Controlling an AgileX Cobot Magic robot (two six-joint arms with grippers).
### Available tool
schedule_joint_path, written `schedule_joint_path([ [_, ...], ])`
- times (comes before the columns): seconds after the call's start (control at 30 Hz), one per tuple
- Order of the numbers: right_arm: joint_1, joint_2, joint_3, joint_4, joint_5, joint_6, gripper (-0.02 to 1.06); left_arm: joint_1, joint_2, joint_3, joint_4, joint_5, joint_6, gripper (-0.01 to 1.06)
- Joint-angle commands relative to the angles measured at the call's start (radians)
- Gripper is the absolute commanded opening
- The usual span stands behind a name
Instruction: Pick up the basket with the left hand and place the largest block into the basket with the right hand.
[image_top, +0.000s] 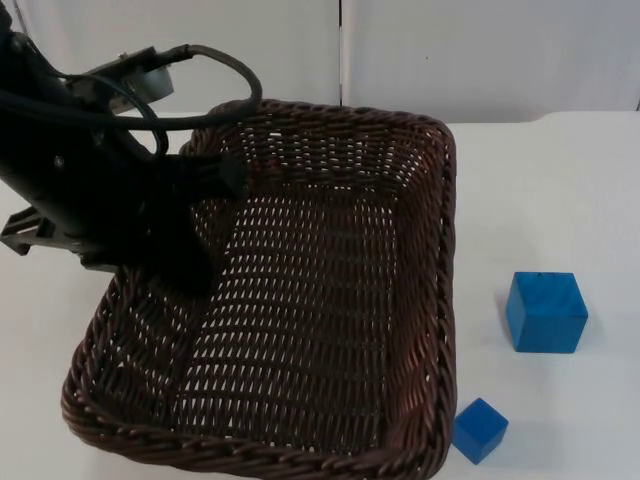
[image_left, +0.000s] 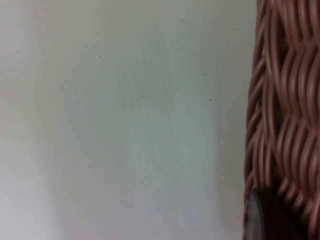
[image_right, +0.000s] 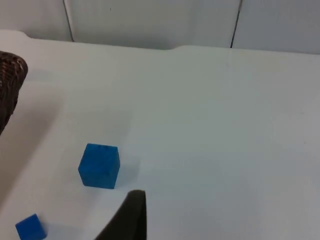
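Two blue blocks and one brown wicker basket (image_top: 330, 300) on the white table (image_top: 560, 190)

Basket: large, rectangular, dark brown weave, open side up, tilted in the top view, with its far left rim raised where the left arm meets it. Nothing lies inside. Its woven wall (image_left: 282, 110) stands close before the left wrist camera, with bare table beside it; a piece of its rim (image_right: 11, 80) is seen from the right wrist.

Left gripper (image_top: 205, 180): at the basket's far left rim, arm reaching in from the upper left of the top view. One black fingertip (image_left: 265, 217) lies against the weave in the left wrist view. Whether the claw is spread or pinching the rim cannot be told.

Large block (image_top: 545, 311): blue cube, flat on the table to the right of the basket, apart from it; also seen from the right wrist (image_right: 99, 165).

Small block (image_top: 480, 430): blue cube, just beside the basket's near right corner, nearer the camera than the large block; seen from the right wrist as well (image_right: 31, 227).

Right gripper: a dark fingertip (image_right: 131, 215) is seen above the table near the large block, not touching it; state of the claw cannot be told
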Motion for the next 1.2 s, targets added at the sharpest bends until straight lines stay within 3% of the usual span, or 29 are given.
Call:
schedule_joint_path([
  [0.0, -0.008, 0.067, -0.025, 0.021, -0.051, 0.004, 1.05, -0.007, -0.009, -0.009, -0.032, 0.004, -0.006, 0.0],
  [0.37, -0.008, 0.415, -0.172, 0.043, -0.12, 0.001, 1.05, -0.007, -0.009, -0.009, -0.04, 0.004, -0.006, 0.0],
  [0.83, -0.006, 0.75, -0.324, 0.052, -0.117, 0.001, 1.05, -0.007, -0.009, -0.009, -0.04, 0.006, -0.006, 0.0],
  [1.17, -0.003, 0.928, -0.331, 0.191, -0.111, -0.049, 1.05, -0.007, -0.009, -0.009, -0.04, 0.006, -0.006, 0.0],
])
